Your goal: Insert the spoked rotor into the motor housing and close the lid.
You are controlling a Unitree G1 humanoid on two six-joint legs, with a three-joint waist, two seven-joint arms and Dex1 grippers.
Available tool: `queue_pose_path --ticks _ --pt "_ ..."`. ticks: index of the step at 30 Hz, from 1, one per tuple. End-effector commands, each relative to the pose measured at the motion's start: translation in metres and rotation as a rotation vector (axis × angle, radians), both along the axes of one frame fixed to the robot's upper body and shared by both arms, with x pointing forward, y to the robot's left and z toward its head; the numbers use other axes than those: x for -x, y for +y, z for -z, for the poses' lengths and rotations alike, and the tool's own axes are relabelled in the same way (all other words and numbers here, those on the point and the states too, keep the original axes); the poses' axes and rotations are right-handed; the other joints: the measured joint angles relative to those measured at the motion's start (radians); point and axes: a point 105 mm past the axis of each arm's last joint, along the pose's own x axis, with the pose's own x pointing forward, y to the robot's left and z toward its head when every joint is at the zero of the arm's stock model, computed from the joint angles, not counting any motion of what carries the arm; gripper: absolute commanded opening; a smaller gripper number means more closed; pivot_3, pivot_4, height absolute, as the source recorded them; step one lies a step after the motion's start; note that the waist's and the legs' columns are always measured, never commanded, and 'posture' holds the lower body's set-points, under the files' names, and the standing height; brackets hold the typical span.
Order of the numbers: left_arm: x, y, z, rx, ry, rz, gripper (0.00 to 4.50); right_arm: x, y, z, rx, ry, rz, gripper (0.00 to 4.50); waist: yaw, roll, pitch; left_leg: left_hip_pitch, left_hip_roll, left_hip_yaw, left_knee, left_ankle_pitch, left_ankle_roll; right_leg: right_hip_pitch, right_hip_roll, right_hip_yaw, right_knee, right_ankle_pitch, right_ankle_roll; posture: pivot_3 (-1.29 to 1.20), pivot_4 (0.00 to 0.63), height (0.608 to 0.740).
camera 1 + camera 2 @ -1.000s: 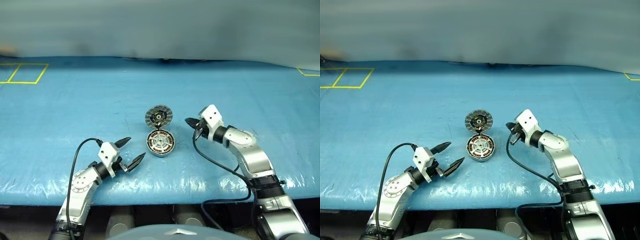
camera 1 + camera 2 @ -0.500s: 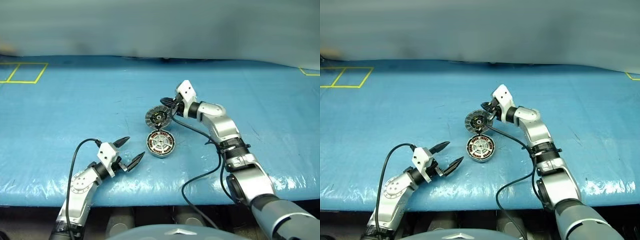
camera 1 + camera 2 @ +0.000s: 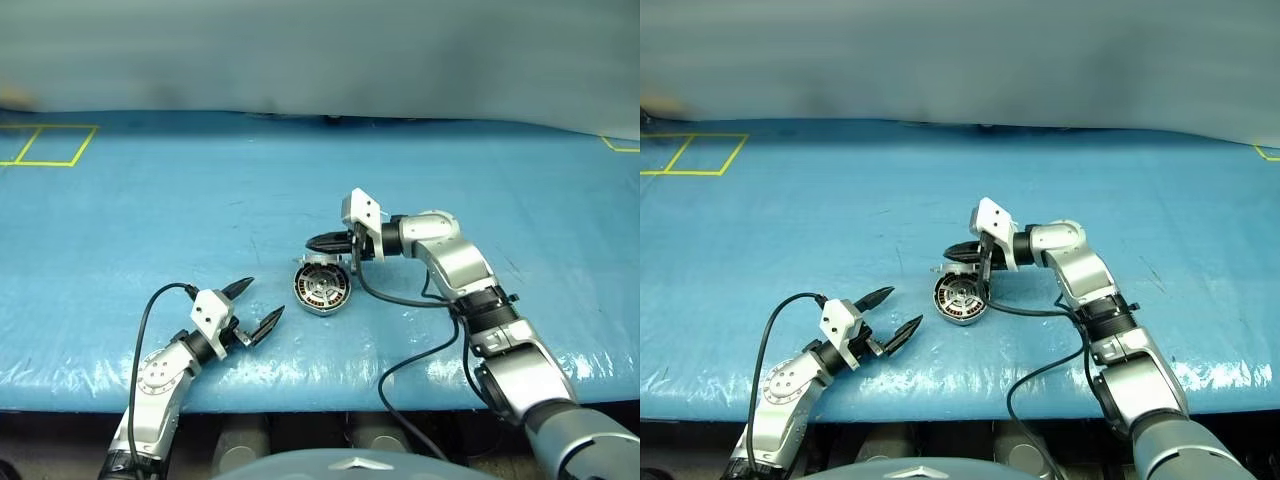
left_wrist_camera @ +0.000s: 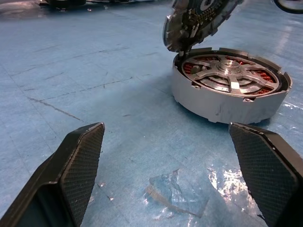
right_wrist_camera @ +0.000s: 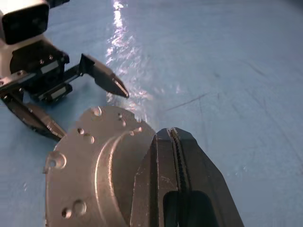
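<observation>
Left gripper (image 3: pixel 251 309) parted wide, aimed toward 2 o'clock. Right gripper (image 3: pixel 322 243) pinched closed, aimed toward 9 o'clock, forearm bent across.

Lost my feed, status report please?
Left gripper open, idle. Right gripper shut, pushing lid over motor housing; spoked rotor seated. Nothing in the way.

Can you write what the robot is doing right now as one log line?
step: closing lid | rotor: in housing | right hand: shut, behind lid | left hand: open, idle

Head pair looks down across table (image 3: pixel 120 200); wrist cameras sit close, facing housing (image 4: pixel 227 90)
</observation>
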Motion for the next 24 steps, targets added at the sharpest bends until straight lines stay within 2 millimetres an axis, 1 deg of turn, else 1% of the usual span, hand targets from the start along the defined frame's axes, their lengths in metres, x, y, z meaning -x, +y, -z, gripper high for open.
queue_pose_path --ticks 1,3,7,14,17,20,22,24 --pt "-0.002 -0.002 -0.012 0.001 -0.054 0.016 4.50 0.013 0.000 0.004 0.076 -0.068 -0.040 0.02 0.001 0.000 0.000 0.000 0.000 0.000 0.000 0.000 0.000 0.000 0.000 0.000 0.000 0.000 0.000 0.00 0.150 0.740" --pt "-0.002 -0.003 -0.012 0.001 -0.052 0.021 4.50 0.019 -0.002 0.015 0.114 -0.069 -0.040 0.02 -0.001 0.000 0.000 0.000 0.000 0.000 0.000 0.000 0.000 0.000 0.000 0.000 0.000 0.000 0.001 0.00 0.150 0.740" --pt "-0.003 -0.003 -0.012 -0.001 -0.051 0.028 4.50 0.023 -0.003 0.027 0.143 -0.069 -0.015 0.02 -0.002 0.000 0.000 0.002 0.000 0.000 0.000 0.000 0.000 0.001 0.000 0.000 0.001 -0.001 0.002 0.00 0.150 0.740" --pt "-0.003 -0.003 -0.013 -0.004 -0.050 0.036 4.50 0.031 -0.005 0.045 0.090 -0.022 0.097 0.02 0.000 -0.001 -0.001 0.003 0.000 0.000 0.001 0.000 0.000 0.002 0.000 0.000 0.000 -0.001 0.003 0.00 0.150 0.740" --pt "-0.002 -0.003 -0.012 -0.004 -0.048 0.035 4.50 0.030 -0.003 0.037 -0.017 -0.006 0.159 0.02 -0.001 -0.002 -0.001 0.004 0.000 0.000 0.001 0.000 0.000 0.003 0.001 0.000 0.001 -0.001 0.003 0.00 0.150 0.740" --pt "-0.002 -0.003 -0.012 -0.004 -0.047 0.036 4.50 0.029 -0.002 0.020 -0.148 -0.006 0.209 0.02 0.000 -0.002 -0.001 0.004 0.001 0.000 0.001 0.000 0.000 0.003 0.001 0.000 0.001 -0.001 0.002 0.00 0.150 0.740" --pt "-0.003 -0.003 -0.012 -0.005 -0.048 0.037 4.50 0.030 -0.004 0.016 -0.179 -0.009 0.233 0.02 0.000 -0.002 -0.001 0.003 0.000 0.000 0.001 0.000 0.000 0.002 0.000 0.000 0.001 -0.001 0.002 0.00 0.150 0.740" --pt "-0.003 -0.004 -0.012 -0.004 -0.049 0.037 4.50 0.032 -0.008 0.016 -0.181 -0.006 0.250 0.02 0.000 -0.002 -0.001 0.002 0.000 0.001 0.001 0.000 0.000 0.002 0.000 0.000 0.001 -0.001 0.002 0.00 0.150 0.740"
